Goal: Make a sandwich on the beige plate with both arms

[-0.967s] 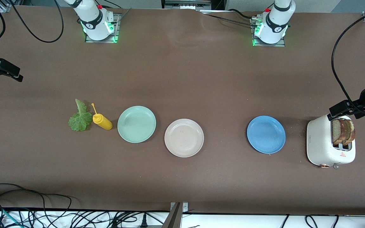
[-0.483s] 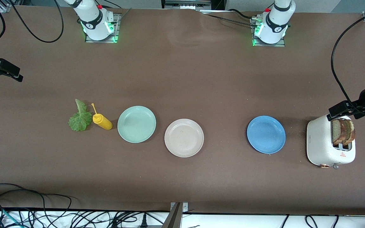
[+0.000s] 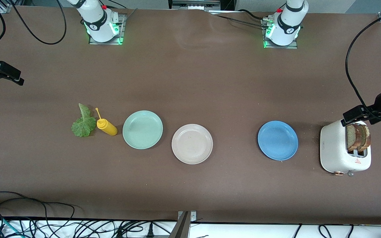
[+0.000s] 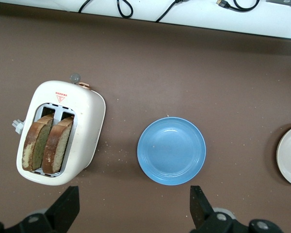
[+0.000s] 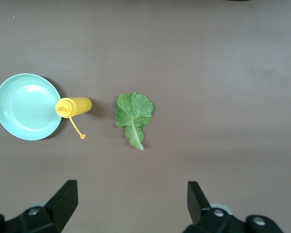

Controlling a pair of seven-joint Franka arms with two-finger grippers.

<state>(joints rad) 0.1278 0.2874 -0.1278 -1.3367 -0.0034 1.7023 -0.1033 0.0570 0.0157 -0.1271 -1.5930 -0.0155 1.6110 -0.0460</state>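
Note:
Two slices of brown bread point(image 3: 358, 137) stand upright in the white toaster point(image 3: 334, 152) at the left arm's end; they also show in the left wrist view point(image 4: 46, 144). The green lettuce leaf point(image 3: 83, 124) lies flat on the table toward the right arm's end, seen too in the right wrist view point(image 5: 134, 112). The beige plate point(image 3: 192, 143) is bare at mid-table. My left gripper point(image 3: 359, 115) is open and empty, up over the toaster's edge point(image 4: 134, 208). My right gripper point(image 3: 3, 73) is open and empty, up over bare table at the right arm's end point(image 5: 131, 201).
A yellow squeeze bottle point(image 3: 107, 127) lies on its side between the lettuce and the mint-green plate point(image 3: 142, 129). A blue plate point(image 3: 277, 140) sits between the beige plate and the toaster. Cables hang along the table's front edge.

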